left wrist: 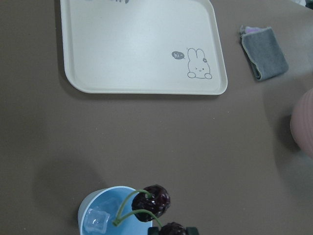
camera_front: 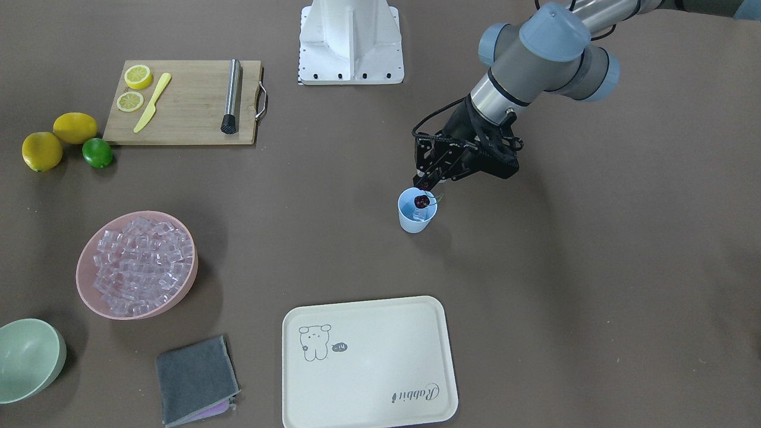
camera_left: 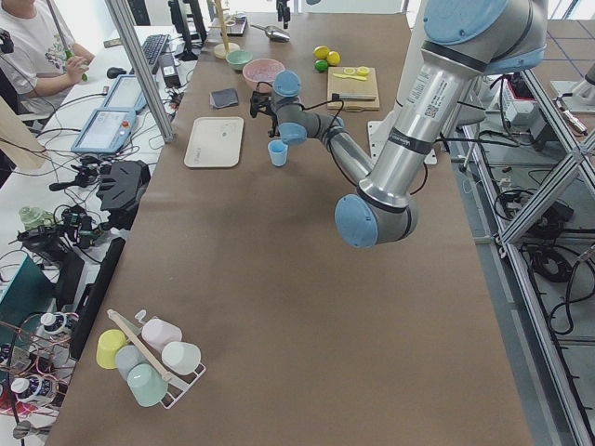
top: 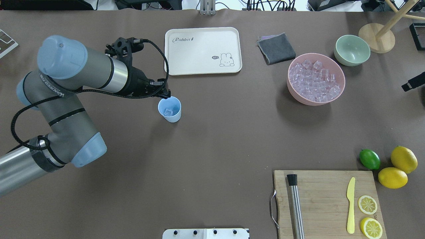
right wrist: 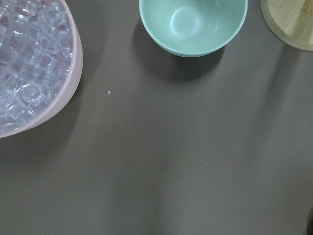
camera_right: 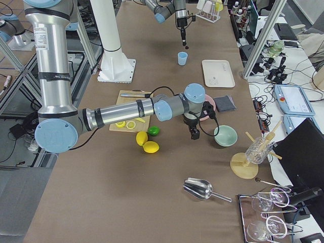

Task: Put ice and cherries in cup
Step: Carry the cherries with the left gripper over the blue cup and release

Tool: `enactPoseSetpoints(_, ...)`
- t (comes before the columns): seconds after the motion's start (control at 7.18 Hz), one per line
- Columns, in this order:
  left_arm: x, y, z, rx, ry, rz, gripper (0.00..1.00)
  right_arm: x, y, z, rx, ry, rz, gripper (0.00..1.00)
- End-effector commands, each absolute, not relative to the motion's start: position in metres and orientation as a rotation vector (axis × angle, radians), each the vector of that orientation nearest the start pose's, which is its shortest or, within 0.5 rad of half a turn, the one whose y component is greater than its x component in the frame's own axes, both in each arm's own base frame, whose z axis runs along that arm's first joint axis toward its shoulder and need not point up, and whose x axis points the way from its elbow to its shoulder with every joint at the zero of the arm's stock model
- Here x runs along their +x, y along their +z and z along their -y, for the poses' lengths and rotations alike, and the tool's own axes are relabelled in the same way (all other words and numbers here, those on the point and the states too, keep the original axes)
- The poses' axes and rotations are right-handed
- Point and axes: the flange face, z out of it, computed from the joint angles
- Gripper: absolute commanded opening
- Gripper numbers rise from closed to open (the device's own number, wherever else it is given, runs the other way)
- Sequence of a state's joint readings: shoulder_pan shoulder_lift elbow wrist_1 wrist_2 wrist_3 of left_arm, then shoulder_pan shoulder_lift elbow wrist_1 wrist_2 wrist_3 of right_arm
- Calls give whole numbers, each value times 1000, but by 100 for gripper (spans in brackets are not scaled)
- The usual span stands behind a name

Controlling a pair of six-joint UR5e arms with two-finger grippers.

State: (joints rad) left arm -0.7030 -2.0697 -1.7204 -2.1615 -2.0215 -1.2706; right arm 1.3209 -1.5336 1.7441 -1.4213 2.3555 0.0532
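Brown surface (camera_front: 535, 297): carries every item below; left, right, near and far are as the robot sees them.
Ice (camera_front: 141, 261): clear, faintly pink cubes heaped in the pink bowl (camera_front: 187, 285) at far right; one cube lies apart, at the bottom of the cup (camera_front: 413, 224).
Cup: light blue, upright, left of centre, nearer than the tray (camera_front: 368, 380) and well apart from the pink bowl.
Cherries (left wrist: 152, 198): dark red pair on green stems, in the air over the cup's mouth. One is pinched at the gripper tips and the other hangs just beside it. The stems curve down over the cup's inside; whether they touch it cannot be told.
Left gripper (camera_front: 424, 185): slants down from the left to just above the cup's rim, fingers closed on one cherry.
Right gripper (camera_right: 194, 133): hangs above bare surface between the pink bowl and the green bowl (camera_front: 24, 356); it is wide open.
Tray: cream, with a rabbit drawing, at far centre.
Cloth (camera_front: 193, 377): grey, folded, in the far row between tray and green bowl.
Board (camera_front: 190, 113): wooden, at near right; on it lie a steel muddler (camera_front: 231, 95), a yellow knife (camera_front: 153, 102) and two lemon slices (camera_front: 138, 76).
Fruit: two lemons (camera_front: 75, 127) and a lime (camera_front: 97, 153) sit close together, just beyond the board's far-right corner.
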Motion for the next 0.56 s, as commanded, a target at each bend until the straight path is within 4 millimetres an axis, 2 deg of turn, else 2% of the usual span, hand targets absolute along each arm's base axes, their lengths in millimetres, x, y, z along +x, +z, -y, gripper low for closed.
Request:
enactPoseSetpoints(0.0, 436, 245, 476, 228, -69, -1230, 0, -59, 539, 515, 228, -322, 821, 98)
enactPoseSetpoints(0.14, 435, 244, 476, 247, -81, -1226, 0, -56, 536, 516, 234, -316, 822, 98)
enactPoseSetpoints(0.28, 454, 247, 461, 241, -64, -1218, 28, -57, 538, 517, 232, -321, 819, 98)
enactPoseSetpoints(0.42, 461, 256, 461, 260, -84, -1192, 68, -53, 536, 517, 238, -322, 820, 98)
